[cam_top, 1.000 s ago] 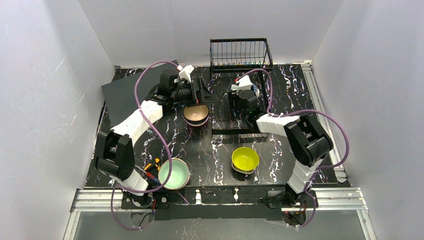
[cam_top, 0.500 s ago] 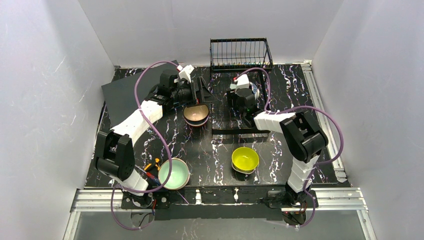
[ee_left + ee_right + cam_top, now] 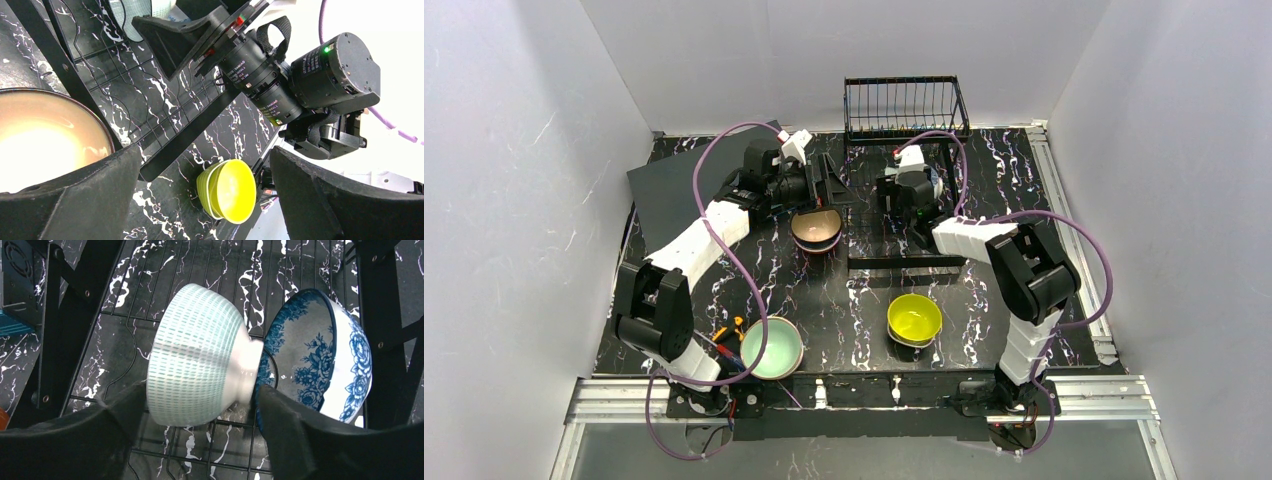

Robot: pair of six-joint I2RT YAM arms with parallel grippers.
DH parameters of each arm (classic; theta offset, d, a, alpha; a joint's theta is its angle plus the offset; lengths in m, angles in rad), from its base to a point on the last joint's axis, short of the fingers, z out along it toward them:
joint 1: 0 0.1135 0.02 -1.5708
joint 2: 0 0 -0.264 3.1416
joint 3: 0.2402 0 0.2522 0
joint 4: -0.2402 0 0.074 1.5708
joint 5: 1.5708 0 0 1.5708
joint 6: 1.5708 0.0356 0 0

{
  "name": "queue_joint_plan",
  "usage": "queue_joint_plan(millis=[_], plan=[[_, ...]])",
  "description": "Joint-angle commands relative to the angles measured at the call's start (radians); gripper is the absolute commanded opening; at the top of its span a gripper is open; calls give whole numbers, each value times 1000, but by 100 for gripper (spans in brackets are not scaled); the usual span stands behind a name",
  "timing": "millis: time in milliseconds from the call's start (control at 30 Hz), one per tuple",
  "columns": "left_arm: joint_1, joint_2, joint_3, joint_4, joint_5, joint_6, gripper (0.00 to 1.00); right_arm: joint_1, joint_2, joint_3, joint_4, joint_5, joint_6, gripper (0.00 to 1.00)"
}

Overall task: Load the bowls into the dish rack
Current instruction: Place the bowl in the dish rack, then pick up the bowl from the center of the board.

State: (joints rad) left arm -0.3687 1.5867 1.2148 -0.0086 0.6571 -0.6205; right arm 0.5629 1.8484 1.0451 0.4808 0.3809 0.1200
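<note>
Against the blue-and-white bowl (image 3: 325,355) leans a white bowl (image 3: 200,355) on the dish rack (image 3: 376,310).

Smooth, glossy glaze on the white bowl (image 3: 200,375); same shine on the blue flowered bowl (image 3: 325,360) at its three o'clock. Thin black coated wire and flat metal bars in the rack (image 3: 372,300). Matt, grainy black plastic fingers (image 3: 60,440). Polished marble-look black table (image 3: 864,300).

Two bowls stand on edge in the dish rack (image 3: 894,262) under my right gripper (image 3: 200,396): left bowl (image 3: 195,375), its foot touching right bowl (image 3: 322,350). Bowl stack (image 3: 816,230) just left of rack, below my left gripper (image 3: 826,188). Nearer me: near-left bowl (image 3: 772,347); near stack (image 3: 914,320) before rack
</note>
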Motion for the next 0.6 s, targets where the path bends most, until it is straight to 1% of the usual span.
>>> queue_joint_plan(millis=[0,33,367,567], plan=[[1,-12,34,-5,8,7,98,-5,-56,41,-58,-7,-12,97],[2,-12,35,-5,8,7,98,-5,-64,40,-66,-9,-12,98],[2,-13,31,-8,-1,13,98,-5,-166,11,-130,-42,17,99],[2,-32,24,-28,-38,41,98,-7,-254,-29,-171,-162,79,99]])
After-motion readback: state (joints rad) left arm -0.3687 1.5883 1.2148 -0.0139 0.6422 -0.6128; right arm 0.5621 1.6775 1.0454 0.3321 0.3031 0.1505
